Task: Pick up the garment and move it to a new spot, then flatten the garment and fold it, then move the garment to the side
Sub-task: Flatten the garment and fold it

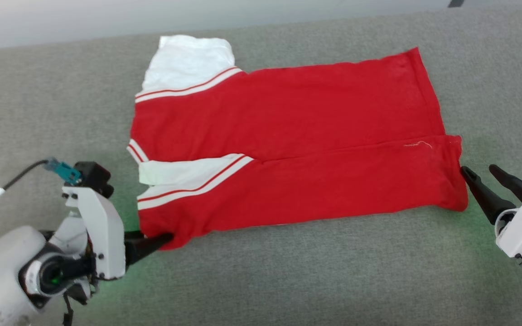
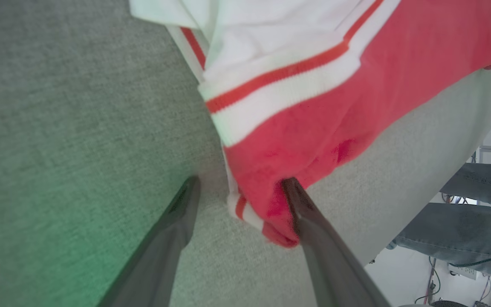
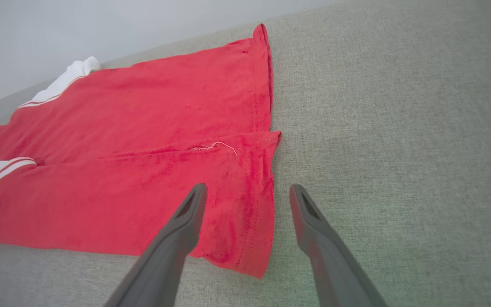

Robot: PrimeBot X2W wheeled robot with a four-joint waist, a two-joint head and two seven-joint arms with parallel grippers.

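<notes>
Head view: left gripper [image 2: 241, 182] at 8 o'clock, spread, one finger caught in a near corner of the garment [image 1: 288, 108]; right gripper [image 1: 478, 169] at 4 o'clock, spread, just off the hem. Garment lies centre, half-folded, on grey pad [image 1: 261, 280]. Risk: caught finger drags fold open.
</notes>
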